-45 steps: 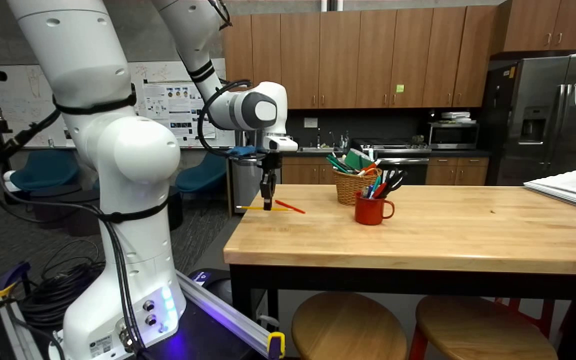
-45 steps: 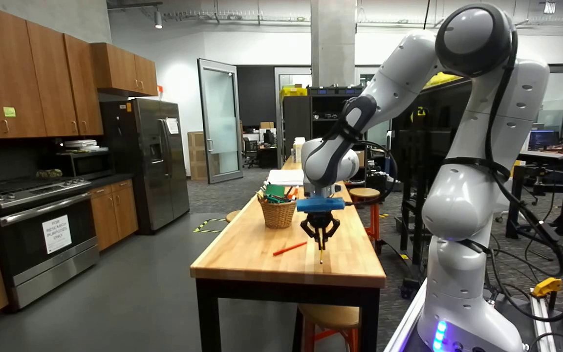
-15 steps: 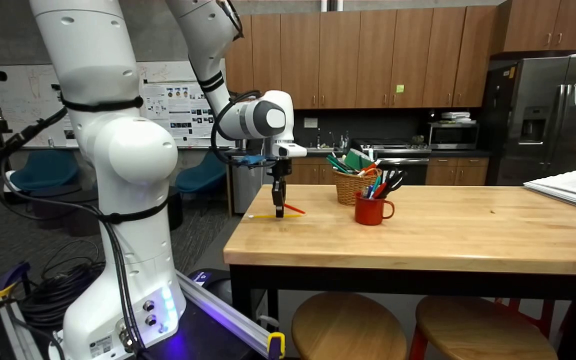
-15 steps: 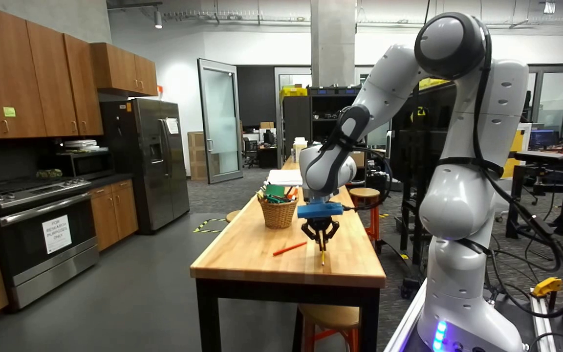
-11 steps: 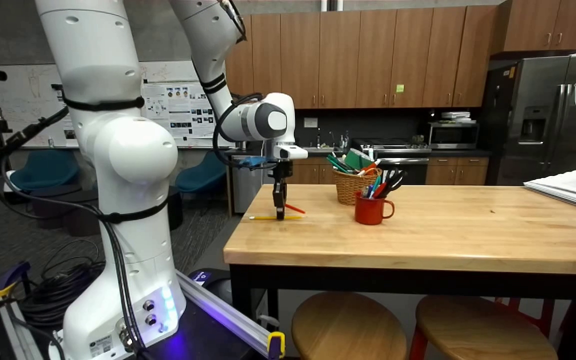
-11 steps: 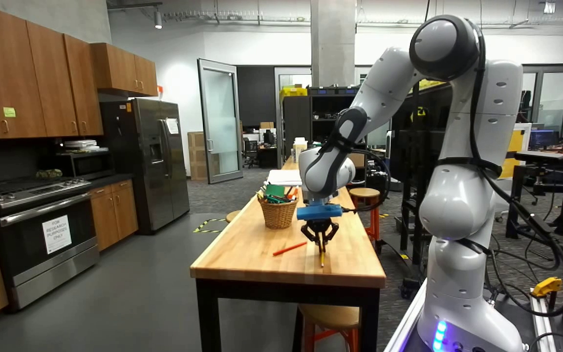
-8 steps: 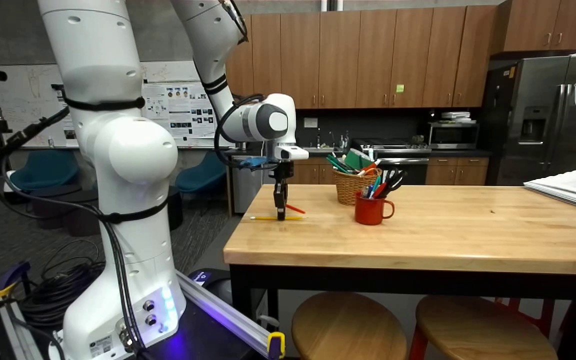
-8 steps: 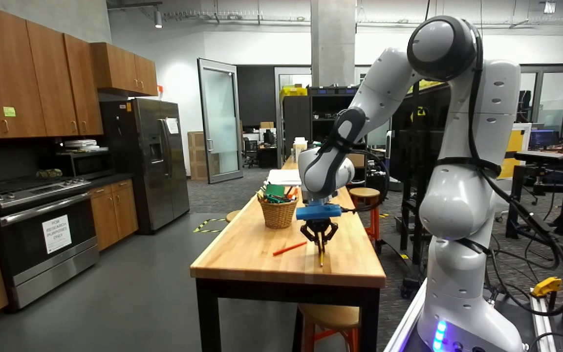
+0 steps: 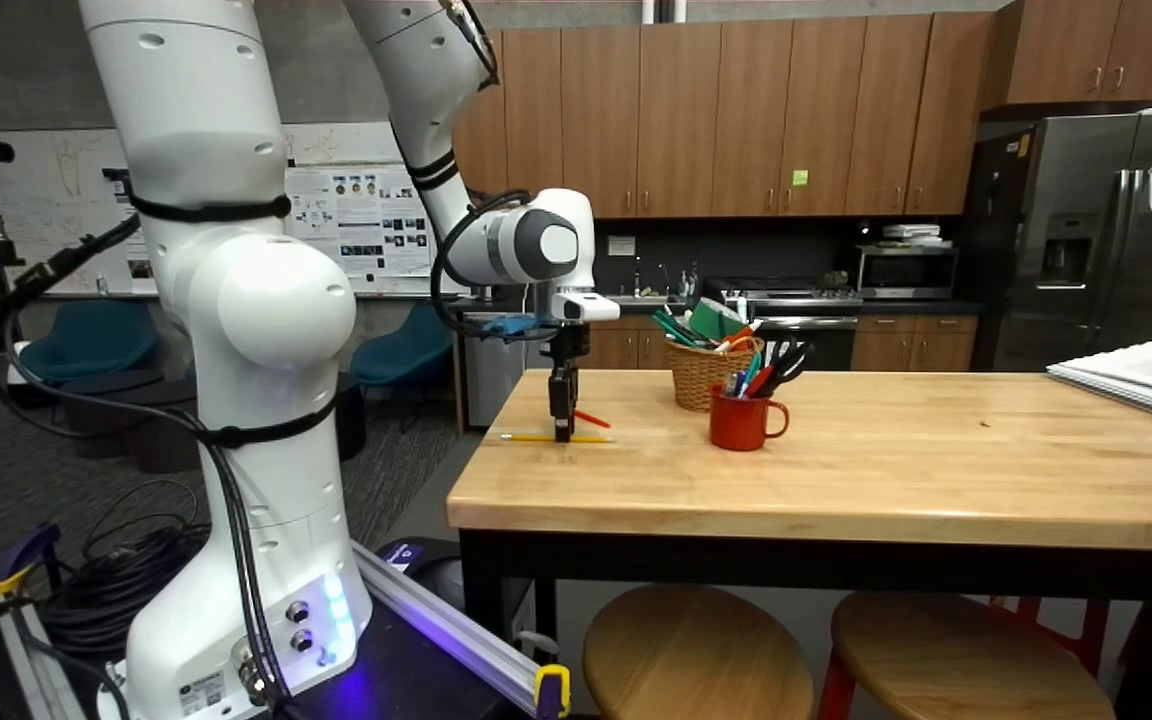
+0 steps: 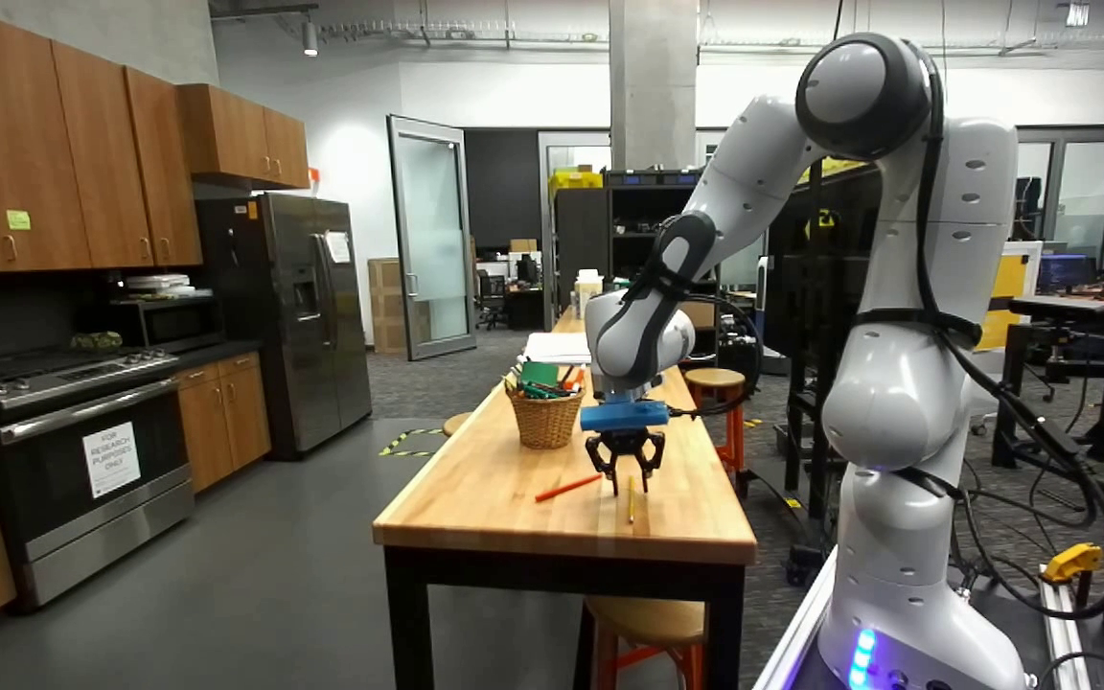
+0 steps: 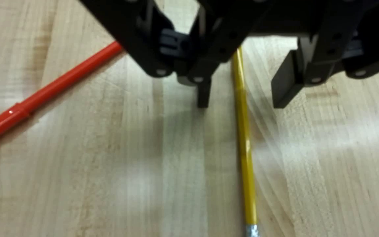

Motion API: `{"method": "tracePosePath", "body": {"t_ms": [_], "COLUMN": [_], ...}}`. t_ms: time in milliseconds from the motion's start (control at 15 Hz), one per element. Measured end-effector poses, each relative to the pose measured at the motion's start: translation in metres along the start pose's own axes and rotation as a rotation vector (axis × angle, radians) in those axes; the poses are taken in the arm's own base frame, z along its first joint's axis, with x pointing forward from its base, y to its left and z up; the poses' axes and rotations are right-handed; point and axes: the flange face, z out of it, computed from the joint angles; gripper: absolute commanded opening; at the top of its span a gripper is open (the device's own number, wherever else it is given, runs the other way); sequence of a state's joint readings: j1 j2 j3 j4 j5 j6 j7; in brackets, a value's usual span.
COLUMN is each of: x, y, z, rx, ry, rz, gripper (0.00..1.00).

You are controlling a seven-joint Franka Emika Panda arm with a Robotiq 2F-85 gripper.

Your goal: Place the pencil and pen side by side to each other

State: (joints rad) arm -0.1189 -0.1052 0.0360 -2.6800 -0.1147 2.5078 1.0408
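Note:
The yellow pencil (image 11: 247, 158) lies on the wooden table, its metal eraser band at the bottom of the wrist view. It also shows in both exterior views (image 9: 526, 437) (image 10: 632, 513). The red pen (image 11: 61, 80) lies on the table to the pencil's left in the wrist view, apart from it and at a slant to it. The pen shows in both exterior views too (image 9: 592, 419) (image 10: 567, 488). My gripper (image 11: 241, 107) is open, low over the table. Its fingers stand on either side of the pencil, with gaps to both. The gripper's upper parts hide the far ends of pencil and pen.
A red mug (image 9: 736, 425) with pens and scissors stands on the table (image 9: 836, 480), right of the gripper in an exterior view. A wicker basket (image 10: 547, 422) of stationery stands behind it. Papers (image 9: 1151, 375) lie farther along. The table's end edge (image 10: 562, 537) is near the pencil.
My gripper carried the pencil down and away from the cabinets, right in an exterior view. Its fingers, closed on the pencil half a second ago, have opened and let it go. The pen has not moved.

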Motion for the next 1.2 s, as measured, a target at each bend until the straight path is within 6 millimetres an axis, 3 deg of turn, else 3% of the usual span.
{"method": "tracePosePath", "body": {"t_ms": [467,533,1200], "x": [0.005,0.006,0.010], "y": [-0.011,-0.014,-0.042], "z": [-0.015,-0.019,-0.046], "rx": [0.039,0.048,0.113], "ry": [0.027,0.033,0.059], "rz": [0.016,0.021,0.128], "gripper": [0.91,1.00,1.00]}}
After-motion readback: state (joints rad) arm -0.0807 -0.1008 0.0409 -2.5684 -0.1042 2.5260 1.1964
